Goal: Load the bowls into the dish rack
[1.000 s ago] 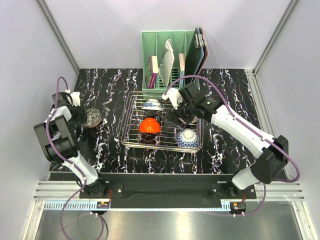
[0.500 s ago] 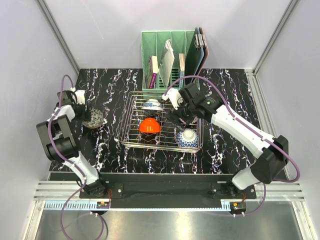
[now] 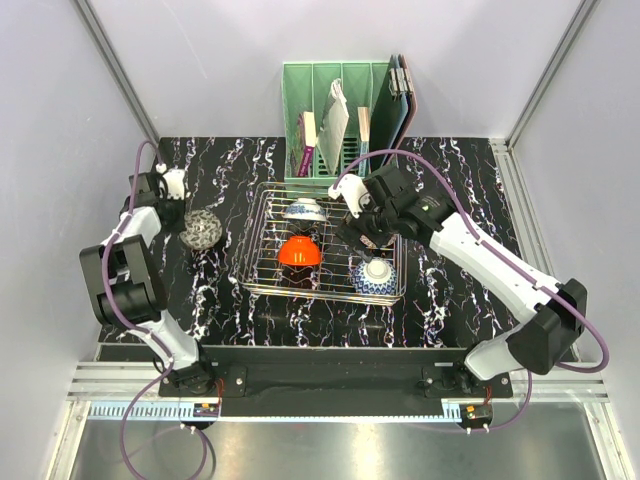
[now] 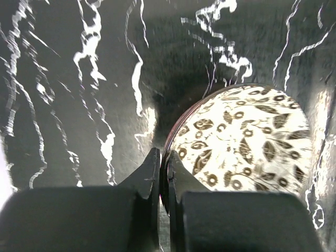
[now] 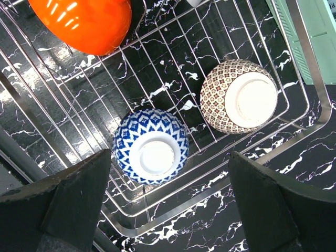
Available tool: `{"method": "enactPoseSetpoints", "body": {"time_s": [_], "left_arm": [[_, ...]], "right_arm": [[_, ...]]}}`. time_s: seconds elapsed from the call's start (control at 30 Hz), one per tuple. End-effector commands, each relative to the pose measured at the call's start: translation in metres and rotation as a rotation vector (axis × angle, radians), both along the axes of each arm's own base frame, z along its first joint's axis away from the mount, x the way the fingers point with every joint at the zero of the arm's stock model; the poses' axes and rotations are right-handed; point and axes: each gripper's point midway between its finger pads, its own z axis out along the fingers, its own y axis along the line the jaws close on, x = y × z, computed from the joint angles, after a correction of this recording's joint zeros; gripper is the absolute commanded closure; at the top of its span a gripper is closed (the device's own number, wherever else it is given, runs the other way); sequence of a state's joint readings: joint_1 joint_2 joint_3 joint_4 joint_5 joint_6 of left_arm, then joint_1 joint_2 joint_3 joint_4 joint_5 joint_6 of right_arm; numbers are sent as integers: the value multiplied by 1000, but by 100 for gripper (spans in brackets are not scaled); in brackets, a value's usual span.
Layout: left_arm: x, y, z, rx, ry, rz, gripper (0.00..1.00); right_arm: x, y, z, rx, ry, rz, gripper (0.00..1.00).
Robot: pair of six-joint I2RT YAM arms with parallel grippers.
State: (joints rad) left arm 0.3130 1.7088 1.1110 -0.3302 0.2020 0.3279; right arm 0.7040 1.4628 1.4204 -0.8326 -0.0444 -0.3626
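Note:
My left gripper (image 4: 163, 169) is shut on the near rim of a bowl with a cream, leaf-patterned inside (image 4: 241, 142). In the top view this bowl (image 3: 203, 229) is upright, left of the dish rack (image 3: 325, 295), with the left gripper (image 3: 187, 217) at its left edge. My right gripper (image 5: 169, 157) hangs open over the rack's right end (image 3: 368, 236). Below it lie a blue-and-white bowl (image 5: 151, 147) and a cream lattice bowl (image 5: 240, 95), both upside down. An orange bowl (image 3: 299, 252) and a white-blue bowl (image 3: 303, 210) also sit in the rack.
A green slotted organizer (image 3: 340, 120) with books and a dark folder stands just behind the rack. Grey walls close in the black marbled tabletop (image 3: 450, 170) at the back and both sides.
The left gripper has shut on the bowl's rim and shifted it slightly right and back. The right arm has barely moved.

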Motion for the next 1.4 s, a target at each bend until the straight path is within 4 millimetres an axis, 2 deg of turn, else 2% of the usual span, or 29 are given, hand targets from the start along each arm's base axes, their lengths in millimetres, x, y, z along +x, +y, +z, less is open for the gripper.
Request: {"method": "enactPoseSetpoints", "body": {"time_s": [0.0, 0.07, 0.17, 0.27, 0.33, 0.37, 0.4, 0.43, 0.47, 0.5, 0.53, 0.57, 0.6, 0.63, 0.67, 0.7, 0.77, 0.83, 0.9, 0.97, 1.07, 1.17, 1.37], "left_arm": [[0, 11, 1, 55, -10, 16, 100], [-4, 9, 1, 55, -8, 10, 100], [-6, 5, 14, 49, -36, 0, 100], [-8, -10, 44, -9, -83, -39, 100], [-9, -30, 79, -79, -150, -103, 100], [-10, -40, 92, -116, -175, -129, 100], [-16, -60, 113, -189, -210, -199, 100], [-15, -71, 135, -216, -254, -242, 100], [-17, -86, 147, -245, -275, -289, 100], [-26, -105, 164, -291, -302, -355, 100], [-28, -117, 181, -302, -332, -402, 100], [-33, -138, 191, -325, -347, -473, 100], [-42, -156, 205, -356, -377, -541, 100], [-47, -168, 215, -372, -395, -585, 100], [-53, -189, 222, -399, -399, -643, 100], [-60, -202, 231, -436, -412, -696, 100], [-74, -227, 250, -506, -433, -803, 100], [-79, -239, 265, -520, -461, -866, 100], [-85, -251, 274, -542, -473, -915, 100], [-92, -267, 282, -557, -484, -972, 100], [-98, -279, 287, -573, -487, -1007, 100], [-101, -287, 289, -585, -493, -1026, 100], [-98, -300, 287, -568, -486, -1017, 100]], "right_arm": [[3, 0, 17, 36, -41, -13, 0], [5, 3, 13, 38, -30, -15, 0], [7, 7, 12, 53, -14, -28, 0], [8, 19, 16, 101, 21, -34, 0], [5, 32, 27, 159, 57, -6, 0], [5, 38, 25, 180, 95, -6, 0], [-2, 48, 40, 234, 133, 36, 0], [-5, 54, 44, 263, 171, 48, 0], [-4, 60, 43, 283, 213, 63, 0], [-16, 70, 51, 333, 276, 118, 0], [-16, 77, 68, 384, 284, 143, 0], [-15, 81, 70, 409, 324, 161, 0], [-26, 90, 90, 470, 364, 227, 0], [-29, 94, 95, 498, 399, 245, 0], [-28, 98, 95, 520, 438, 259, 0], [-35, 102, 107, 569, 481, 306, 0], [-40, 108, 108, 612, 567, 339, 0], [-42, 110, 111, 645, 625, 351, 0], [-46, 113, 115, 696, 704, 398, 0], [-43, 107, 123, 757, 768, 425, 0], [-32, 99, 130, 810, 799, 423, 0], [-25, 91, 136, 864, 853, 423, 0], [-19, 93, 133, 891, 915, 416, 0]]}}
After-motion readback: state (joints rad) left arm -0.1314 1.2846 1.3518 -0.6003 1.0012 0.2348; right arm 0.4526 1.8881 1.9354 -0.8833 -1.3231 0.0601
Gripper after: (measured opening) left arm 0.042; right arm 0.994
